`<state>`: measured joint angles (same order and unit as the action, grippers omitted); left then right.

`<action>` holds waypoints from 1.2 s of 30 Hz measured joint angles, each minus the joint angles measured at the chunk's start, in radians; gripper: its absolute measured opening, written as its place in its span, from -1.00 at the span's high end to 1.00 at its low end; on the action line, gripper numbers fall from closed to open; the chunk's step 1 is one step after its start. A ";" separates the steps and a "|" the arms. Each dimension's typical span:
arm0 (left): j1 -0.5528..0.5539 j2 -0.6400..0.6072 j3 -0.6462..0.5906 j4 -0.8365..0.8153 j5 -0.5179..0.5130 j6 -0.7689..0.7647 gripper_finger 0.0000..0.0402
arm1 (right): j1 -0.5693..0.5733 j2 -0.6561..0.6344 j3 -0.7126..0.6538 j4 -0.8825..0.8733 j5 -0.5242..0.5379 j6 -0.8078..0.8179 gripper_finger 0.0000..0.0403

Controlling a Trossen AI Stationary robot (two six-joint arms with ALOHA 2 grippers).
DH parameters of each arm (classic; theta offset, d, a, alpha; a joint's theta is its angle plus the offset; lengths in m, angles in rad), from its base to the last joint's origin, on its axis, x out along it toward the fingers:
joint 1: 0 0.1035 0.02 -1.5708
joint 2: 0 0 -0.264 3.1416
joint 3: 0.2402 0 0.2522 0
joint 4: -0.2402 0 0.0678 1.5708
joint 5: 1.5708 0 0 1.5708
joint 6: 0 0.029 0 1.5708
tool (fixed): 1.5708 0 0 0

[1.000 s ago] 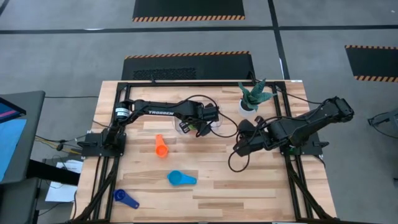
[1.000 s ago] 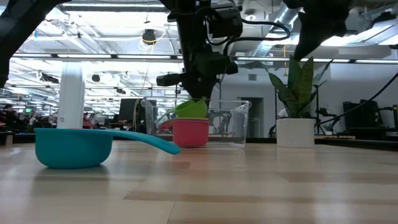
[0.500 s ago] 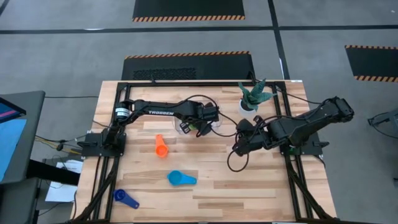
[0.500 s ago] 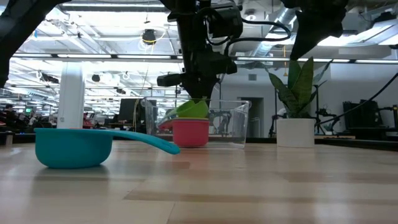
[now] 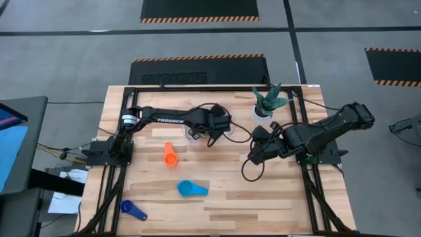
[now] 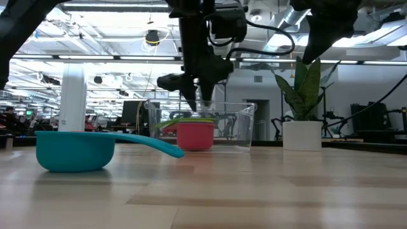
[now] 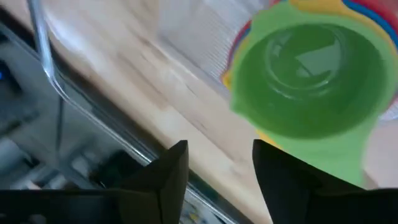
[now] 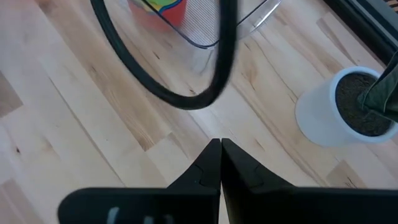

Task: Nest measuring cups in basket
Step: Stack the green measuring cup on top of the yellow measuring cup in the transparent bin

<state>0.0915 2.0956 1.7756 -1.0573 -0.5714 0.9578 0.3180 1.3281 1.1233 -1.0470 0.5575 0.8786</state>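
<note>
The clear basket [image 6: 236, 127] stands on the table left of the plant pot. Inside it is a stack of measuring cups, with the red one [image 6: 194, 135] lowest. The green cup [image 7: 309, 74] lies level on top of that stack, over a yellow one [image 7: 311, 5]. My left gripper [image 7: 219, 163] hangs open just above the basket [image 5: 212, 133], its fingers apart from the green cup. My right gripper [image 8: 220, 155] is shut and holds nothing; it hovers over the table right of the basket [image 5: 253, 157]. The orange cup [image 5: 170, 155], the teal cup [image 6: 76, 150] and the dark blue cup [image 5: 133, 210] lie on the table.
A white pot with a green plant [image 5: 266, 105] stands just right of the basket at the table's far side. A black cable [image 8: 186, 93] loops across the table between my right gripper and the basket. The near right part of the table is bare wood.
My left gripper has opened and let go of the green cup. The cup, which hung tilted above the red one, has dropped and now lies level in the stack inside the basket.
</note>
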 joint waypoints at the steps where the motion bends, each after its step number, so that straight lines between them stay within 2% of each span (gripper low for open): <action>1: -0.004 0.000 0.000 -0.022 -0.013 -0.039 0.14 | 0.000 0.000 0.000 0.000 0.000 -0.001 0.87; 4: -0.014 -0.007 0.000 -0.108 -0.058 -0.166 0.14 | 0.000 0.000 0.000 0.001 0.000 -0.030 0.87; 7: -0.027 -0.028 0.000 -0.203 -0.149 -0.302 0.16 | 0.000 0.000 0.000 0.002 0.001 -0.049 0.87; 9: -0.036 -0.047 0.024 -0.291 -0.220 -0.390 0.18 | 0.000 0.000 0.000 0.003 0.013 -0.050 0.87; 11: -0.044 -0.070 0.071 -0.395 -0.233 -0.476 0.19 | 0.000 0.000 0.000 0.004 0.016 -0.053 0.87; 13: -0.047 -0.093 0.130 -0.500 -0.160 -0.597 0.19 | -0.001 0.000 0.000 0.008 0.016 -0.065 0.87; 16: -0.039 -0.163 0.167 -0.499 0.126 -0.790 0.19 | -0.001 0.000 0.000 0.011 0.017 -0.069 0.87; 17: -0.032 -0.196 0.166 -0.496 0.238 -0.831 0.19 | -0.002 0.000 0.000 0.013 0.017 -0.068 0.87; 19: -0.021 -0.252 0.168 -0.485 0.388 -0.864 0.19 | -0.005 0.000 0.000 0.022 0.018 -0.068 0.87; 21: -0.013 -0.282 0.167 -0.521 0.427 -0.890 0.19 | -0.007 0.000 0.000 0.043 0.018 -0.068 0.87; 24: -0.001 -0.334 0.123 -0.478 0.411 -0.882 0.19 | -0.013 0.000 0.000 0.089 0.019 -0.068 0.87; 31: 0.074 -0.377 -0.194 -0.076 0.659 -0.711 0.19 | -0.019 0.000 0.000 0.164 0.015 -0.084 0.87; 33: 0.096 -0.376 -0.267 0.013 0.682 -0.708 0.20 | -0.019 0.000 0.000 0.165 -0.003 -0.098 0.87; 36: 0.118 -0.374 -0.329 0.084 0.665 -0.716 0.25 | -0.020 0.000 0.000 0.161 -0.042 -0.101 0.87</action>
<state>0.2099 1.7221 1.4469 -0.9736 0.0940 0.2417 0.2981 1.3285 1.1236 -0.8861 0.5158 0.7779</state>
